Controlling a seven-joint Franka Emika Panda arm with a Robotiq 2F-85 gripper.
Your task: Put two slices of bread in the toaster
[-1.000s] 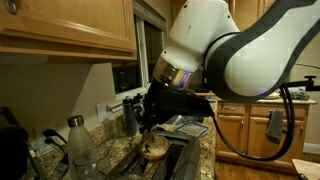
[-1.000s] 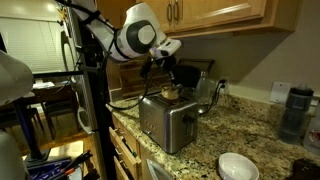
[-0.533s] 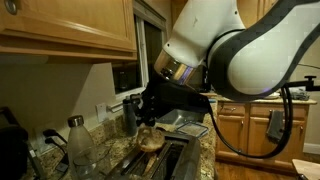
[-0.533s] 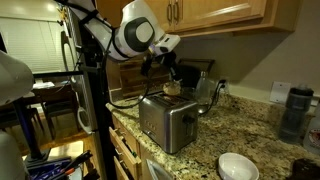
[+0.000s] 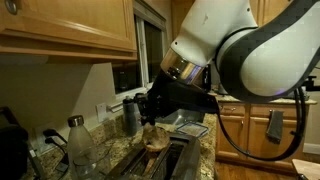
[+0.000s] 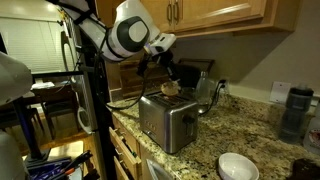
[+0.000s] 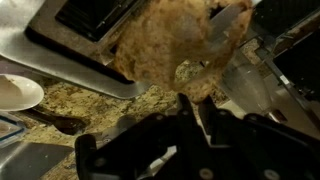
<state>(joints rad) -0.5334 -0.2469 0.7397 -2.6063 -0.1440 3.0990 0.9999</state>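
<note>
My gripper (image 7: 197,100) is shut on a mottled tan slice of bread (image 7: 175,45) and holds it just above the shiny silver toaster (image 6: 167,118). In both exterior views the slice (image 5: 155,139) (image 6: 171,88) hangs upright over the toaster's top. The toaster (image 5: 160,162) has two long dark slots; one slot (image 7: 95,15) shows in the wrist view behind the slice. I see no second slice of bread.
A clear bottle with a dark cap (image 5: 78,146) stands next to the toaster. A white bowl (image 6: 238,166) sits on the granite counter (image 6: 250,135), with a dark container (image 6: 294,114) at the far end. Wooden cabinets (image 5: 65,28) hang overhead.
The arm has shifted slightly and the slice of bread has moved a little over the toaster's top, still held in the gripper.
</note>
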